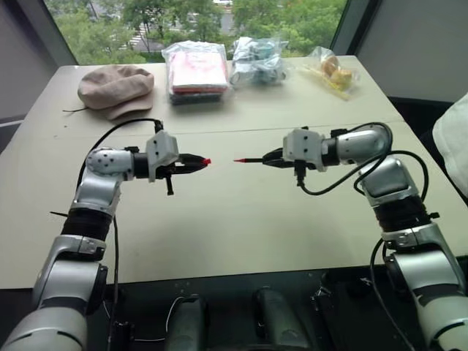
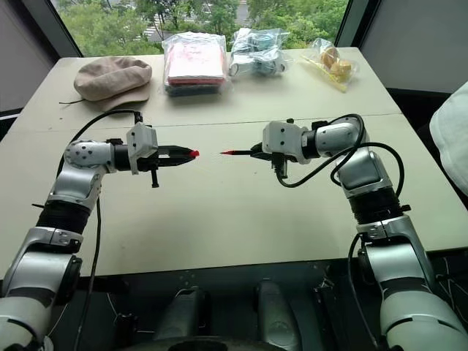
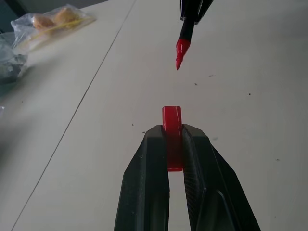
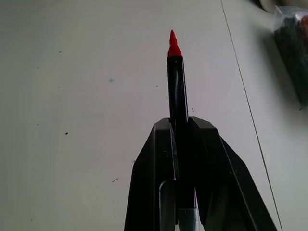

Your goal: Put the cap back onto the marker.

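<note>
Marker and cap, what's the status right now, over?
Left end effector shut on cap. Right end effector shut on marker. Tip faces cap, gap between, nothing blocking.

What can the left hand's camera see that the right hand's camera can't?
Left wrist view alone: the red cap pinched in the left gripper, and a bag of snacks. Right wrist view alone: the right gripper clamping the black barrel. Both: the marker with its red tip, and the pale table.
</note>
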